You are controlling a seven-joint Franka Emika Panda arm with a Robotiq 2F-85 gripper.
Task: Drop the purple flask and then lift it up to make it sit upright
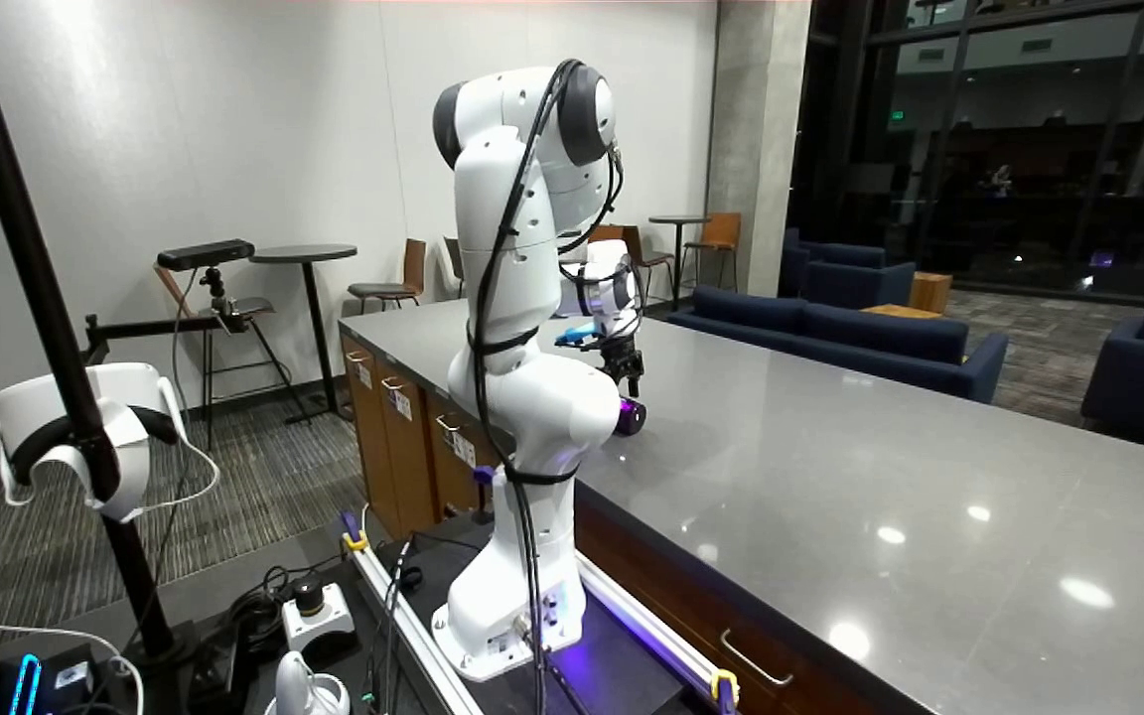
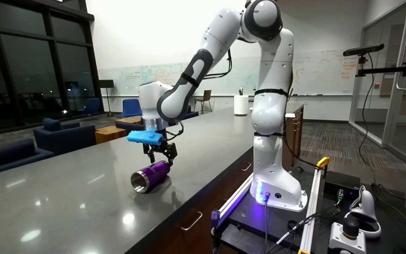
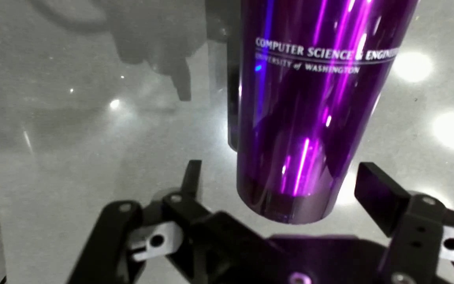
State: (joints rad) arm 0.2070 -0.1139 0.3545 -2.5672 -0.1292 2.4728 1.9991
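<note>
The purple flask (image 3: 309, 118) lies on its side just below my tool (image 2: 161, 162), silvery mouth (image 2: 140, 182) pointing away from it. My tool is spread wide, gripping nothing; in the wrist view one jaw shows to each side of the flask's base. Beneath lies the grey worktop (image 2: 62, 187). Hazard, as I judge it: uneven contact could roll the round flask; a shallow hold could slip on tilting. White lettering (image 3: 327, 55): "COMPUTER SCIENCE & ENGIN…", its end lost round the curve, above "UNIVERSITY of WASHINGTON".
</note>
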